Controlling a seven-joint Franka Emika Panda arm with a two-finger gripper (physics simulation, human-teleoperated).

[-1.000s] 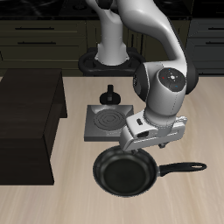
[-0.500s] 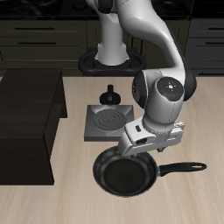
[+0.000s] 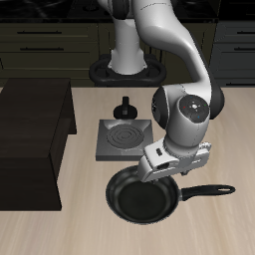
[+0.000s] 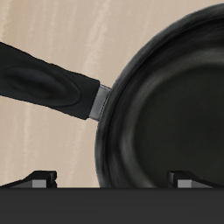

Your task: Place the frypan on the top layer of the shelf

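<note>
The frypan [image 3: 139, 199] lies flat on the table near its front edge, round and black, its long handle [image 3: 204, 190] pointing sideways away from the shelf. My gripper [image 3: 164, 171] hovers just over the pan's rim where the handle joins, fingers pointing down. In the wrist view the frypan [image 4: 175, 96] and its handle [image 4: 44, 83] fill the frame, and the gripper [image 4: 114, 180] is open, its fingertips [image 4: 40, 178] set wide apart with the rim between them and nothing grasped. The shelf [image 3: 35, 125] is the big dark unit at the table's side, its flat top bare.
A square grey burner plate [image 3: 124, 140] with a spiral coil sits just behind the pan. The burner's small black control knob [image 3: 127, 107] stands farther back. Dark drawer cabinets [image 3: 45, 40] line the rear, and the robot base [image 3: 125, 68] stands at the back.
The gripper has sunk a little lower toward the pan's rim near the handle. The frypan has not moved.
</note>
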